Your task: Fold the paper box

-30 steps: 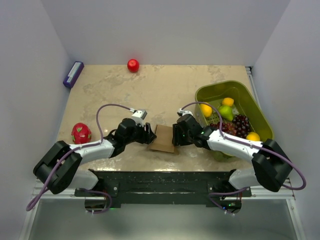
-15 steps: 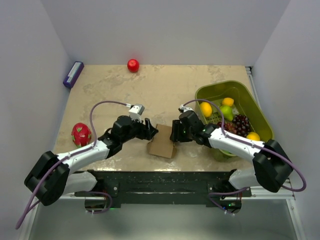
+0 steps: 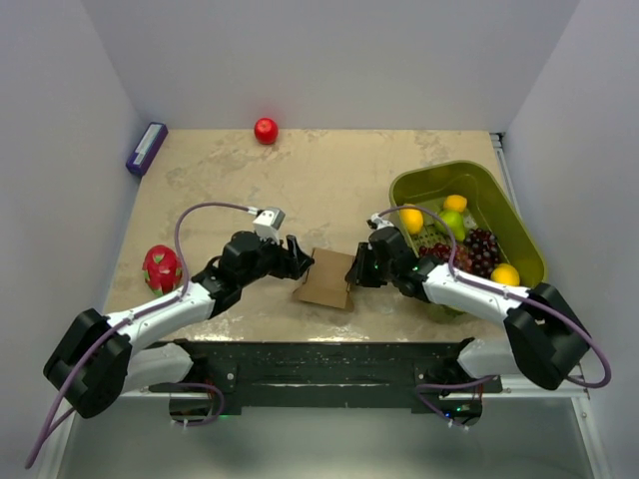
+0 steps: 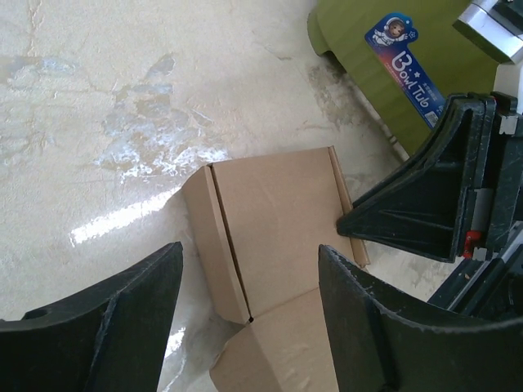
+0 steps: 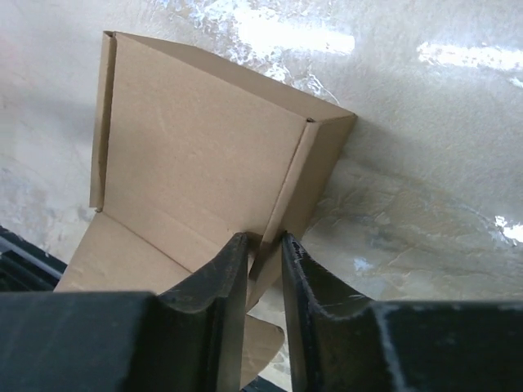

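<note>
Right hand point(image 5: 263, 273) pressed almost together, pinching a raised side wall of the box point(image 3: 324, 281). Left hand point(image 4: 249, 317) spread wide over the opposite side of the box; whether it touches the cardboard cannot be told. Box half-formed: main panel flat on tabletop point(image 3: 300, 185), one wall upright, another flap lying loose toward the arm bases. It sits near the front edge, between both hands. Green basket point(image 3: 521, 228) with fruit lies just right of the right hand
</note>
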`<state>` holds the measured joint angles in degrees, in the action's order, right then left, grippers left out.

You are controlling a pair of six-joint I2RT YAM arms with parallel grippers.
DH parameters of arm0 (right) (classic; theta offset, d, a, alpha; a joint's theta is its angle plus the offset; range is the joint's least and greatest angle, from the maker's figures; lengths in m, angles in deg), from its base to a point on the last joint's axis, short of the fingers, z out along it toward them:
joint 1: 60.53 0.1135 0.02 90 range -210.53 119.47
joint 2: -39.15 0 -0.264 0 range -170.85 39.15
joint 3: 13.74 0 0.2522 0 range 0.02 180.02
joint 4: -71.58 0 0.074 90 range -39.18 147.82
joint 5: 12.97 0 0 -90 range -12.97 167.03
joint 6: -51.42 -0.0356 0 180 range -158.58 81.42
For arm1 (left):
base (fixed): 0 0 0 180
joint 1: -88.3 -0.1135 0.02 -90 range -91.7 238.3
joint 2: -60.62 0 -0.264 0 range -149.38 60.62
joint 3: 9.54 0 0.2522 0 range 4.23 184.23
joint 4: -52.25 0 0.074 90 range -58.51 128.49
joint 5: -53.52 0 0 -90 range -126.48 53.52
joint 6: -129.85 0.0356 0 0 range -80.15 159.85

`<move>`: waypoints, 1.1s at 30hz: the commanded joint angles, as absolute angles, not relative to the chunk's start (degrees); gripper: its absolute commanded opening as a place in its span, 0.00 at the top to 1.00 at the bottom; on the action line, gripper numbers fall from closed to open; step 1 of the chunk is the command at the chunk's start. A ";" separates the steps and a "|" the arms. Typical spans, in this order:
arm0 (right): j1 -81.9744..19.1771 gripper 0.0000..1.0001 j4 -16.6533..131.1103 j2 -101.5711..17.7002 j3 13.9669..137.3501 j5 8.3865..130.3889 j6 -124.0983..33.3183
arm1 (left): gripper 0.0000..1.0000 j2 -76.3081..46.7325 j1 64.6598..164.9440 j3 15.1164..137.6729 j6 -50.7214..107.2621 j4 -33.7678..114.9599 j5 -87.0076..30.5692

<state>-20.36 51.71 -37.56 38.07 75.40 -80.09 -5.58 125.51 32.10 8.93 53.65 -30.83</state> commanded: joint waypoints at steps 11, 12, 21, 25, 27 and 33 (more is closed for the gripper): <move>-22.47 0.98 55.53 -33.37 27.80 73.69 -84.36 | 0.27 -5.39 125.57 28.75 4.52 58.09 -29.46; -22.56 0.99 55.63 -33.36 27.62 73.69 -84.54 | 0.27 -5.56 125.57 28.49 3.73 59.05 -29.10; -22.91 1.00 56.33 -33.37 26.66 74.39 -84.63 | 0.22 -10.91 125.57 24.53 -3.64 67.05 -24.97; -23.17 1.00 56.07 -32.58 26.39 74.65 -84.63 | 0.21 -13.64 125.30 23.21 -7.08 70.56 -24.18; -23.35 1.00 55.89 -32.40 26.22 74.92 -84.54 | 0.21 -14.61 125.22 21.81 -9.70 74.34 -23.39; -23.44 1.00 56.07 -32.31 26.13 74.74 -84.45 | 0.20 -18.04 125.22 19.26 -14.72 84.01 -20.40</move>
<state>-22.94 62.01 -31.79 28.49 73.28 -84.20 -16.09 125.45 20.63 -9.54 72.97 -23.53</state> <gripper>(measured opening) 0.108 0.797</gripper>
